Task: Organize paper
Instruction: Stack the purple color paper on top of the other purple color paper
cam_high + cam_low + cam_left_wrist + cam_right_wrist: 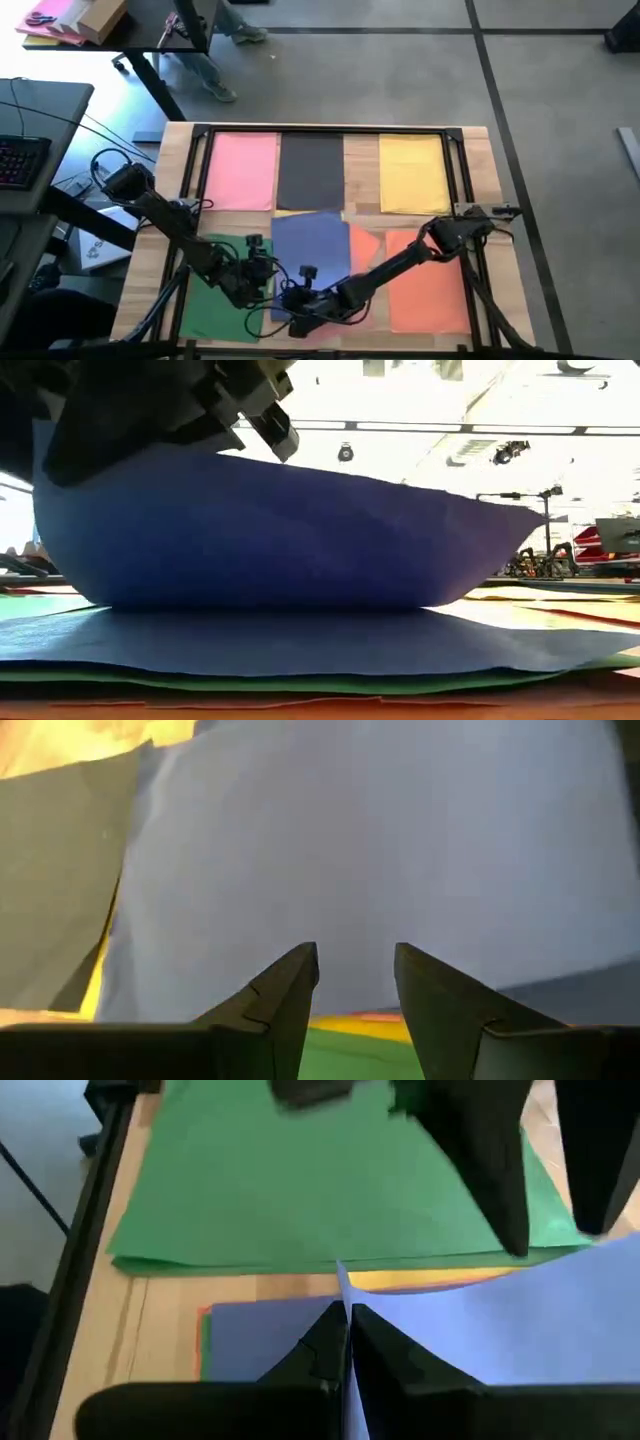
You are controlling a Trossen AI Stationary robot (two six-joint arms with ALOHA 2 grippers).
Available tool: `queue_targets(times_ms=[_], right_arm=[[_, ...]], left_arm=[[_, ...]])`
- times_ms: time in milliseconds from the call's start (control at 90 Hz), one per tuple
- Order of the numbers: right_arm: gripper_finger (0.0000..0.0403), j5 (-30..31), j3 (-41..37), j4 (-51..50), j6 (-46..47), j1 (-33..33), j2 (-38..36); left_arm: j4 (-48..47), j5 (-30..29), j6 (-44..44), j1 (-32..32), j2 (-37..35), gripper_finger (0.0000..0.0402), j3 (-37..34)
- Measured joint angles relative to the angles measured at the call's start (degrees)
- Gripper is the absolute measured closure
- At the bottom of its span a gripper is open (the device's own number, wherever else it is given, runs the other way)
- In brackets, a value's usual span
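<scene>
Here the right gripper pinches the near edge of a thin blue paper sheet, its fingers closed on it, so the sheet bows upward. The left gripper, just beside that blue sheet over the green sheet, has fingers narrowly parted, holding nothing. Beyond the blue sheet lie pink, dark grey and yellow sheets; an orange one lies beside it.

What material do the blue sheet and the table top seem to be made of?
Blue sheet: thin matte paper, it seems; it bows in a soft curve where the right gripper pinches its edge, without glare. Table top: apparently light wood with a plain finish; pale boards show lines like grain.
</scene>
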Motion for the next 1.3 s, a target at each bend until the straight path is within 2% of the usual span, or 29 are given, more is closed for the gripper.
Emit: queue_targets(times_ms=[67,178,389,522,633,778,867,1000,1078,1200,1300], right_arm=[[0.0403,-0.7,0.2,0.8,1.4,-0.1,0.0],[0.0403,1.7,0.2,-0.3,4.1,0.0,0.0],[0.0403,2.5,0.2,0.1,4.5,1.9,0.0],[0.0403,10.7,2.0,-2.3,4.3,4.1,0.0],[0.0403,14.7,6.4,-10.9,5.6,5.3,0.0],[0.0403,12.6,12.4,-25.8,10.8,5.3,0.0],[0.0403,7.1,13.7,-28.4,12.6,5.3,-0.1],[0.0403,-0.3,12.9,-25.6,14.9,5.3,0.3],[0.0403,-0.6,12.7,-22.2,14.9,5.3,1.7],[0.0403,-1.4,12.6,-15.5,12.8,4.3,4.9],[0.0403,1.2,12.6,-14.1,12.6,3.5,6.3]], left_arm=[[0.2,0.1,1.8,0.6,1.7,0.0271,0.0],[0.2,0.1,3.7,1.5,3.3,0.0271,0.0],[1.9,0.4,5.5,3.8,3.6,0.0271,0.0],[3.9,3.3,8.8,4.8,3.6,0.0271,0.1],[3.6,4.0,10.9,4.8,3.2,0.0271,0.3],[1.3,4.0,13.6,4.8,2.1,0.0271,2.7],[-1.9,4.0,14.2,4.7,1.3,0.0271,4.6],[-7.0,4.0,13.6,4.1,0.4,0.0271,6.5],[-11.5,4.7,11.3,3.6,0.4,0.0271,7.1],[-19.2,9.8,4.6,3.1,0.4,0.0271,7.3],[-21.8,10.7,-0.8,2.9,0.4,0.0271,5.8]])
